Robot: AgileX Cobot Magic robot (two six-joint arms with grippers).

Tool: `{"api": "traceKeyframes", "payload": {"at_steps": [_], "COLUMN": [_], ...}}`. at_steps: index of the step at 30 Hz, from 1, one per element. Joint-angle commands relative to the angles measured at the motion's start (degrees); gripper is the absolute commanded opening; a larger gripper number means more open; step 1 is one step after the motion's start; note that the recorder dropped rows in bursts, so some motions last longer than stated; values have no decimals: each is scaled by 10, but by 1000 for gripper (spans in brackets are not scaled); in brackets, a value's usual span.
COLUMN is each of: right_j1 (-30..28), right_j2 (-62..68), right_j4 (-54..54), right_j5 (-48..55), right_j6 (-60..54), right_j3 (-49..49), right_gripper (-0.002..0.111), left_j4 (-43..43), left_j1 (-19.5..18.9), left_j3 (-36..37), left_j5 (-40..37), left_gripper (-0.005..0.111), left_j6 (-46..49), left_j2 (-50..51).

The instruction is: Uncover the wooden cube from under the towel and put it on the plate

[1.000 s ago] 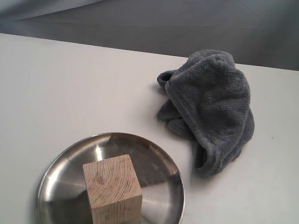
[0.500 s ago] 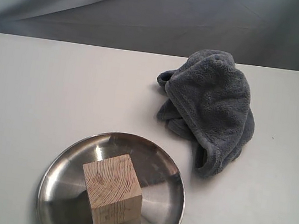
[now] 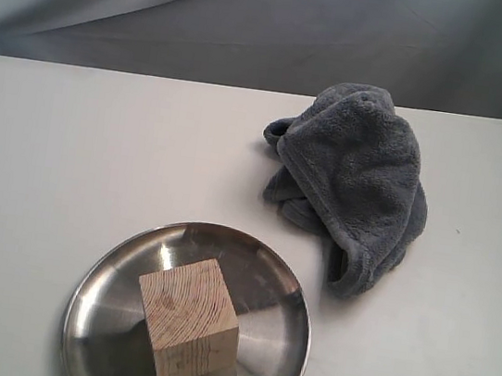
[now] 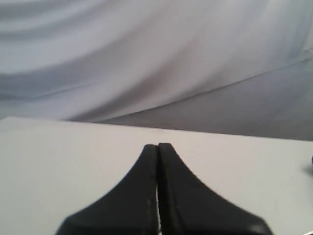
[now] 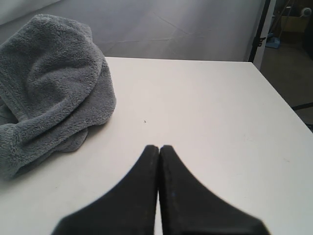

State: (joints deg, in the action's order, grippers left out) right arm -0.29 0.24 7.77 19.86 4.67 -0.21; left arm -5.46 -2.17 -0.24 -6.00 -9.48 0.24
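- While the outside views from a moment ago and from now are being held side by side, nothing is showing any change: the wooden cube (image 3: 186, 329) is sitting on the same spot of the plate (image 3: 280, 328), and the towel (image 3: 355, 179) is lying in the same crumpled heap.
- This is looking like the task is done. The cube is standing bare in the open, nothing is covering it, and it is resting flat inside the shiny dish.
- The towel is lying on the white surface (image 3: 70, 144), near the plate but not touching it, and it is not touching the cube either.
- The left fingers (image 4: 144, 171) are pressing tight together and are holding nothing. They are pointing over a bare part of the surface, and the cube is not showing up in that wrist view at all.
- The right fingers (image 5: 146, 171) are also pressing together with nothing between them. The towel (image 5: 49, 93) is lying off to one side ahead of them, apart from the tips, and the cube is not showing there either.
- Neither arm is showing in the outside view, so both pairs of fingers seem to be well away from the cube and the plate, the right ones waiting and the left ones moving.
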Motion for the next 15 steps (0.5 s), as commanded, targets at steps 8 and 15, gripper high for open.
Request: {"api": "traceKeyframes", "payload": {"at_steps": [8, 15], "right_j1": [-3, -3], "right_j2": [-2, -2], "right_j4": [0, 0], "right_j5": [-2, -2], "right_j6": [5, 5], "right_j3": [2, 2], "right_gripper": [0, 0], "left_j4": [-2, 55], "left_j1": [-16, -16], "left_j3": [2, 2], "left_j5": [-104, -105], "left_gripper": [0, 0], "left_j6": [-3, 87], "left_j2": [-2, -2]}}
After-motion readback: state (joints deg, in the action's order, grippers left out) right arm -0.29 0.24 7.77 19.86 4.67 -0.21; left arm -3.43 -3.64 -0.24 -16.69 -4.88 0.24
